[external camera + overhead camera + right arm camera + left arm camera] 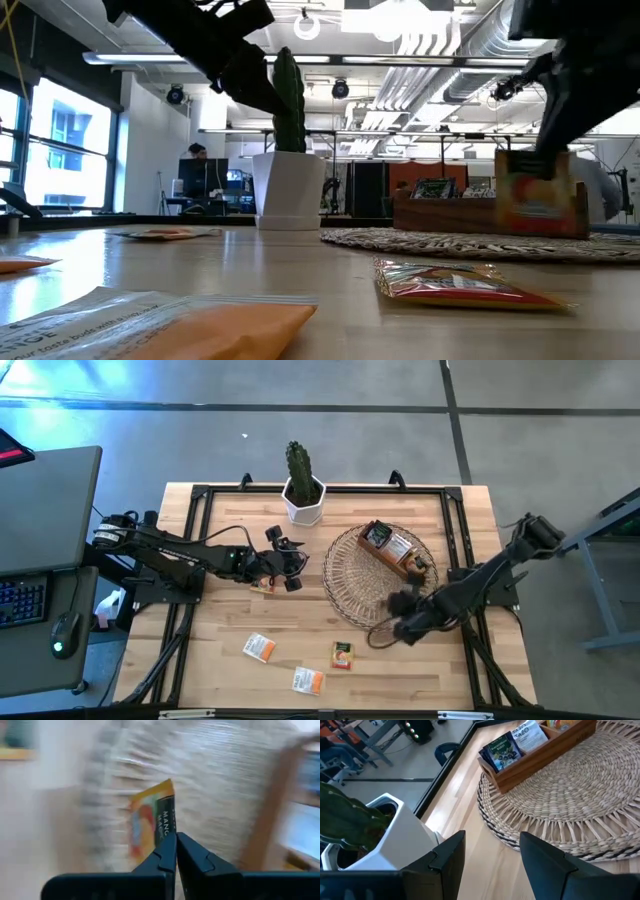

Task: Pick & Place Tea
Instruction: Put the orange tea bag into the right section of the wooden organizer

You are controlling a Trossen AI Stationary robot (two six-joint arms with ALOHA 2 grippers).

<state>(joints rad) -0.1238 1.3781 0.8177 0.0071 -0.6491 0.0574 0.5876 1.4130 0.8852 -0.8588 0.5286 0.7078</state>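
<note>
Presently right claw (176,851) pinched yellow-red tea sachet (152,822), sachet upright ahead of tips; wooden box (396,550) just beyond, nearer right arm. Left claw (492,857) wide, empty.

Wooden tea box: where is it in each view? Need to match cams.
High: wooden box right of centre, on the wicker tray.
Low: box at right, on the tray.
Left wrist: box at upper middle, tray under it.
Right wrist: too blurred to tell.
Shared landmark: the wicker tray.
</note>
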